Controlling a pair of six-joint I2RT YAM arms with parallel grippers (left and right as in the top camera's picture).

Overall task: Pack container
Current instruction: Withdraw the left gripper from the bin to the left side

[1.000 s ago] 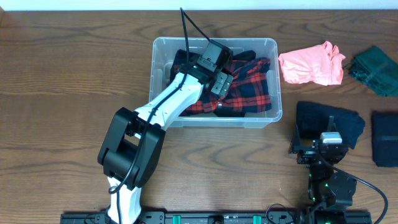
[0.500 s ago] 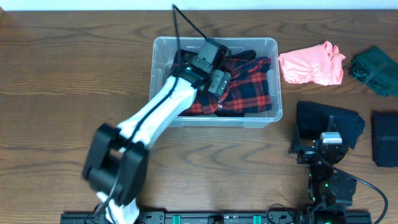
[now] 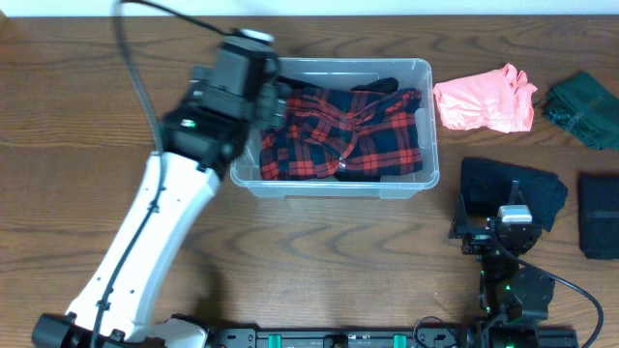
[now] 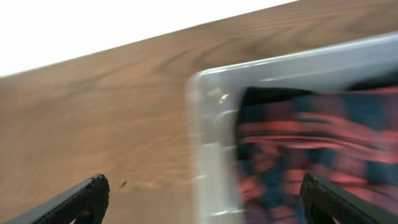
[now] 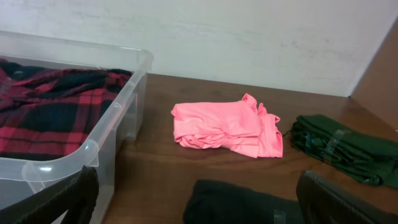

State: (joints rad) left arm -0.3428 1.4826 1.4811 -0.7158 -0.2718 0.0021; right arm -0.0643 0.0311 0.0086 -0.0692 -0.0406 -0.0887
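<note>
The clear plastic container (image 3: 428, 145) stands at the table's back centre. A red and dark plaid shirt (image 3: 353, 135) lies crumpled inside it. My left gripper (image 3: 269, 97) is open and empty, raised over the container's left rim. In the blurred left wrist view, the left gripper (image 4: 204, 186) straddles the container's wall (image 4: 208, 130), with the plaid shirt (image 4: 311, 143) to the right. My right gripper (image 3: 498, 208) is open and empty at the front right, by a black garment (image 3: 517, 184). In the right wrist view, the right gripper (image 5: 198, 186) faces the container (image 5: 118, 118) and the black garment (image 5: 242, 205).
A pink garment (image 3: 484, 97) lies right of the container and also shows in the right wrist view (image 5: 224, 127). A dark green garment (image 3: 585, 108) lies at the far right, also seen by the right wrist (image 5: 339, 149). Another dark folded garment (image 3: 600, 215) lies at the right edge.
My left arm has lifted out of the container and swung left to its left rim. The plaid shirt stays in the container. The right arm has not moved.
</note>
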